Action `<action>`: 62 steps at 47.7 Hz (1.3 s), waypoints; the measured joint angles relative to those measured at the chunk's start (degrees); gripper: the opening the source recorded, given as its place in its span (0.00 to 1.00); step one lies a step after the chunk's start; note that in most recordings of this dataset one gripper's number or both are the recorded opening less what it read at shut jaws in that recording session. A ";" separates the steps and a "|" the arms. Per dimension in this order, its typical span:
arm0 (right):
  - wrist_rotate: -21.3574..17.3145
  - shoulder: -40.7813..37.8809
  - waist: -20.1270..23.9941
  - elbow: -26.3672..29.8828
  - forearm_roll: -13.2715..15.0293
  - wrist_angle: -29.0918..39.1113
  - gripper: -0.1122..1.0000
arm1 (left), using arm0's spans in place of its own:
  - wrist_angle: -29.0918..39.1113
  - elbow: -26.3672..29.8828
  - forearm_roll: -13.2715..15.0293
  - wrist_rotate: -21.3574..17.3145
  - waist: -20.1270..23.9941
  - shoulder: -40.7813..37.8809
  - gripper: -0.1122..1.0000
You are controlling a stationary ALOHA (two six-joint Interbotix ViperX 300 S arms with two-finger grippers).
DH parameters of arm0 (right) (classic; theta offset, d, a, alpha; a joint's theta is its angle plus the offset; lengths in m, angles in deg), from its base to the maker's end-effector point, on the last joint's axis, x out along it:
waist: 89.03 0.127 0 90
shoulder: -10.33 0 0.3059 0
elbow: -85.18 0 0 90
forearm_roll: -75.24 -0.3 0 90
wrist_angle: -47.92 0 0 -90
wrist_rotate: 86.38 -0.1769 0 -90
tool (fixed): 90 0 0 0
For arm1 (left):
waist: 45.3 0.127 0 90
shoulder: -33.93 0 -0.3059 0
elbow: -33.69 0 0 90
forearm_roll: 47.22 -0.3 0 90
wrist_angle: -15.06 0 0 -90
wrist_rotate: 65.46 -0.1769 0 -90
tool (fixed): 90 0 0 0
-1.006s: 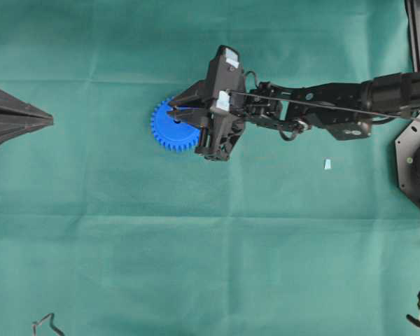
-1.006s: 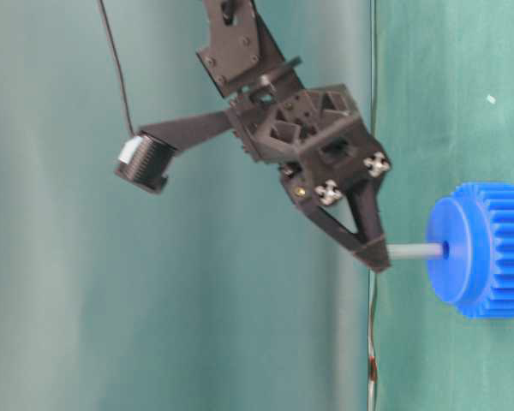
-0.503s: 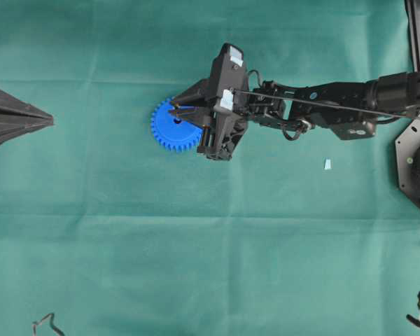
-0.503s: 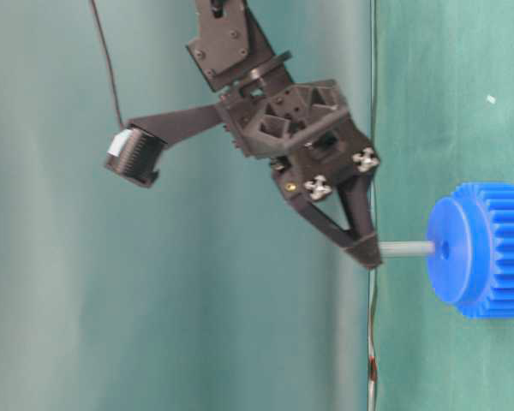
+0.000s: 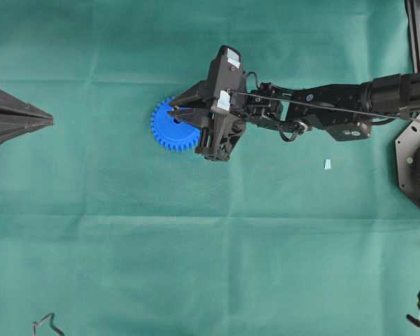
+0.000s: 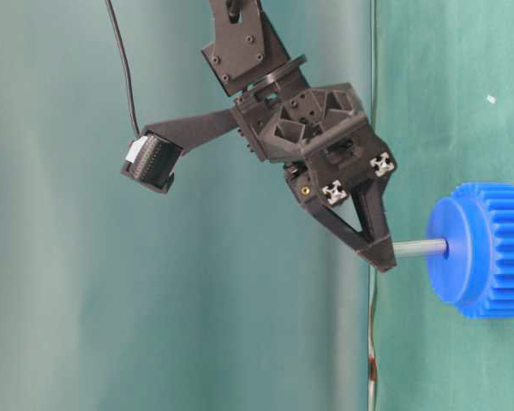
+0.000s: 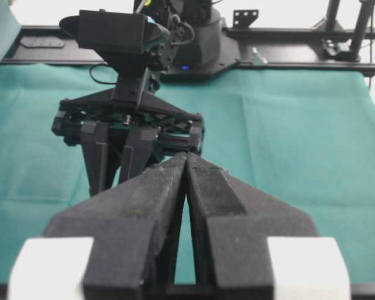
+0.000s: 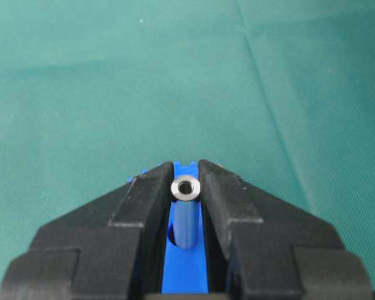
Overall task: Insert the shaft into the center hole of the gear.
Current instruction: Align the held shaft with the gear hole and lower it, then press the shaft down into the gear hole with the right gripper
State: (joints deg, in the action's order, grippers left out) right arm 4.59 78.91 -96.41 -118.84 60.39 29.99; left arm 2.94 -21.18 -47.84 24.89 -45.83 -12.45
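Observation:
The blue gear (image 5: 166, 127) lies flat on the green cloth; in the table-level view it (image 6: 490, 250) is at the right. My right gripper (image 5: 175, 112) hangs over it, shut on the silver-grey shaft (image 6: 420, 248). The shaft stands square to the gear's face and its far end is beside the center hole (image 6: 446, 248). In the right wrist view the shaft's ringed top (image 8: 185, 188) sits between the fingertips (image 8: 215, 181), with the gear's face (image 8: 187, 269) below. My left gripper (image 5: 49, 122) is shut and empty at the far left, well away from the gear; it also shows in the left wrist view (image 7: 186, 160).
A small pale blue chip (image 5: 327, 164) lies on the cloth right of the gear. A black frame (image 5: 414, 161) stands at the right edge. A loose wire (image 5: 45, 323) lies at the bottom left.
My right gripper drew the shaft slightly back from the gear, then pushed it toward the gear again; its end is beside the hole. The left arm has not moved.

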 measured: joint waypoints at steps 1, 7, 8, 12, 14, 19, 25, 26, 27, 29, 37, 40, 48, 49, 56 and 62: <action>0.00 0.00 0.00 0.00 0.00 -0.09 0.26 | 0.00 0.00 0.00 0.00 -0.09 0.09 0.10; 0.00 0.00 0.00 0.00 0.00 -0.97 0.26 | 0.00 0.00 -0.09 0.00 -0.09 0.00 0.10; 0.00 0.00 0.00 0.00 0.00 -0.97 0.26 | 0.00 0.00 0.00 0.00 0.00 0.00 0.10; 0.00 0.00 -0.09 0.00 0.00 -0.97 0.26 | 0.00 0.00 -0.09 0.00 -0.09 0.00 0.10; 0.00 0.00 -0.09 0.00 0.00 -0.97 0.26 | 0.00 0.00 0.00 0.00 -0.09 0.00 0.10; 0.00 0.00 0.00 0.00 0.09 -1.05 0.26 | 0.00 0.00 0.00 0.00 -0.09 0.00 0.10; 0.00 0.00 0.09 0.00 0.00 -0.97 0.26 | 0.00 0.09 -0.09 0.00 -0.09 0.09 0.10; 0.00 0.00 0.18 0.00 0.00 -0.97 0.26 | 0.00 0.00 0.00 0.00 -0.09 0.00 0.10; 0.00 0.00 0.09 0.00 0.00 -0.97 0.26 | 0.00 0.00 0.00 0.00 -0.09 0.00 0.10; 0.09 0.00 0.18 0.00 0.00 -1.05 0.26 | 0.00 0.09 -0.09 0.00 0.00 0.00 0.10; 0.00 0.00 0.26 0.00 -0.09 -1.32 0.26 | 0.00 0.00 0.00 0.00 -0.09 0.00 0.10; 0.00 -0.18 0.26 0.00 -0.26 -1.41 0.26 | 0.00 0.00 -0.09 0.00 -0.09 0.00 0.10; 0.00 -2.29 0.35 0.00 -1.05 -2.11 0.26 | 0.00 0.00 -0.09 0.00 -0.09 0.00 0.10; -0.18 -2.46 0.44 0.00 -1.23 -2.20 0.26 | 0.00 0.00 0.00 0.00 -0.09 0.09 0.10; 0.00 -4.39 0.62 0.00 -2.20 -2.90 0.26 | 0.00 0.00 -0.09 0.00 -0.09 0.00 0.10; -0.09 -4.92 0.70 0.09 -2.37 -2.99 0.26 | -0.09 0.00 0.00 0.00 -0.09 0.00 0.10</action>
State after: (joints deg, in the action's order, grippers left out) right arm 4.50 73.99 -95.71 -118.75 58.02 27.00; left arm 2.85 -21.18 -47.84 24.89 -45.92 -12.45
